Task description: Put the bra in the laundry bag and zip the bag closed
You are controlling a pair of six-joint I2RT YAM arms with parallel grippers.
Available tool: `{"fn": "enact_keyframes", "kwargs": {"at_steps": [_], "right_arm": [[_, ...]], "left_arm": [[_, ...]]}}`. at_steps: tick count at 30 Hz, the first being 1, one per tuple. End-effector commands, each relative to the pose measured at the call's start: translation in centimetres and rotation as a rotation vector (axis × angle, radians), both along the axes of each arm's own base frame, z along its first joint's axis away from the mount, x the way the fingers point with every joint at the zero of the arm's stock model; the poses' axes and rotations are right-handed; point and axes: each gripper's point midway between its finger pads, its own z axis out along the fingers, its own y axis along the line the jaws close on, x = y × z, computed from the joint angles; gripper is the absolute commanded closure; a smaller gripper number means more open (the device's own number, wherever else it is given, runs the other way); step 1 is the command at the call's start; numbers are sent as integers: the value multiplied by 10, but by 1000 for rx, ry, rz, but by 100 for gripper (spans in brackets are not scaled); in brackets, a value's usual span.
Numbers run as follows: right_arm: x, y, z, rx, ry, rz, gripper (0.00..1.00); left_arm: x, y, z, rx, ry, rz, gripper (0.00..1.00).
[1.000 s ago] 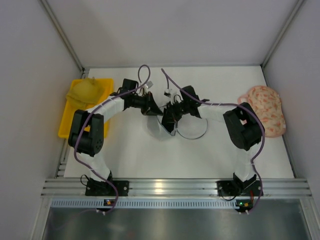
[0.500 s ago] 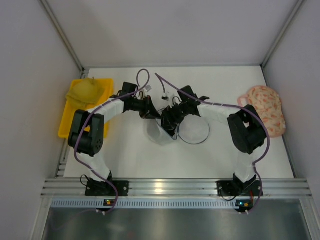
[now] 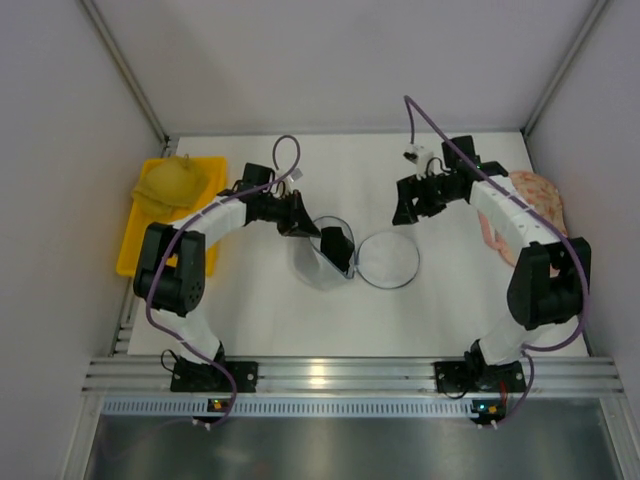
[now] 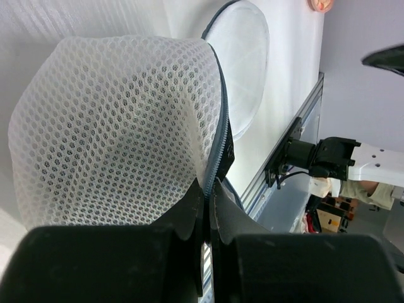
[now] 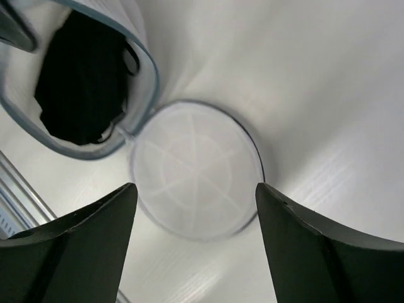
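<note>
My left gripper pinches the laundry bag by its zipper rim, bra inside that raised half (other half flat on table); right gripper spread wide, apart from the bag

From above, the bra is a dark patch inside the laundry bag, its straps too small to tell. The right arm hides part of the pink bra at the right edge of the desk. The left fingers show blurred, cut off by their view's bottom edge.
</note>
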Motion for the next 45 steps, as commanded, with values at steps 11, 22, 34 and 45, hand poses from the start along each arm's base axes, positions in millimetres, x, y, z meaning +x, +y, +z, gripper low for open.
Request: {"fn": "enact_keyframes", "kwargs": {"at_steps": [11,22,34,45], "right_arm": [[-56,-62,-89,-51,382,-230,30],[-42,-53,-123,-3,427,-275,36],[-35,-47,-23,219,277,-210,100],[-59,-65,60,97,19,-217,100]], "left_arm": [[0,7,21,18,-154,-25,100],[-18,14,18,38,-169,-29,100],[-12,18,38,74,-269,-16,100],[-24,-15,57,193,-411,-78,100]]}}
